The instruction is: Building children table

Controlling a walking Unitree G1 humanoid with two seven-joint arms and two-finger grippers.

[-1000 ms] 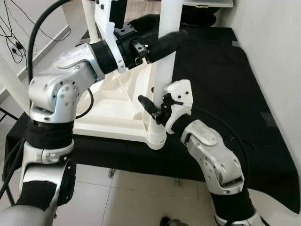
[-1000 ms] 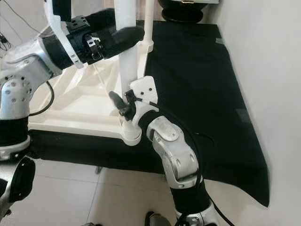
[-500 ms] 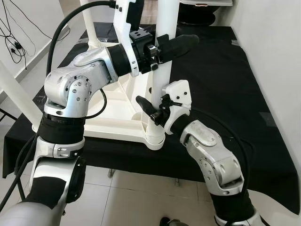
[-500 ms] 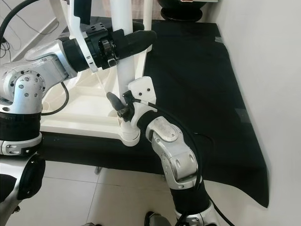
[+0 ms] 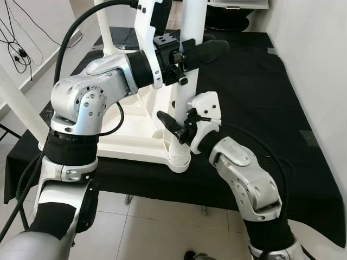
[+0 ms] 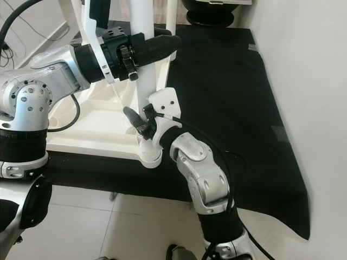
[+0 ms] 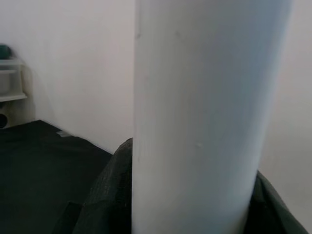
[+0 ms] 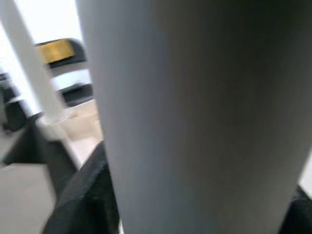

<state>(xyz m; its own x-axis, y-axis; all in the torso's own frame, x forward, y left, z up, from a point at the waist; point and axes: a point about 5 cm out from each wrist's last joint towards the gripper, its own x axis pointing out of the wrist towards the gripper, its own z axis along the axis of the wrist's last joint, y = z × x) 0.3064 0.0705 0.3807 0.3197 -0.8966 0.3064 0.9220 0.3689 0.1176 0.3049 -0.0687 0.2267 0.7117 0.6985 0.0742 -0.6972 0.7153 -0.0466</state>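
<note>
Upturned white children's table (image 5: 127, 132) lies frame centre on black cloth (image 5: 255, 86). Left gripper (image 5: 201, 52) clamps its near upright leg (image 5: 191, 21) high; right gripper (image 5: 172, 125) clamps it near the base.

The table (image 5: 130, 127) and its leg (image 5: 187, 81) are plain white, resting on a black cloth (image 5: 260, 97). Both grippers, left (image 5: 203, 51) and right (image 5: 172, 125), have black fingers on silver arms. The floor (image 5: 162, 227) is pale tile.
</note>
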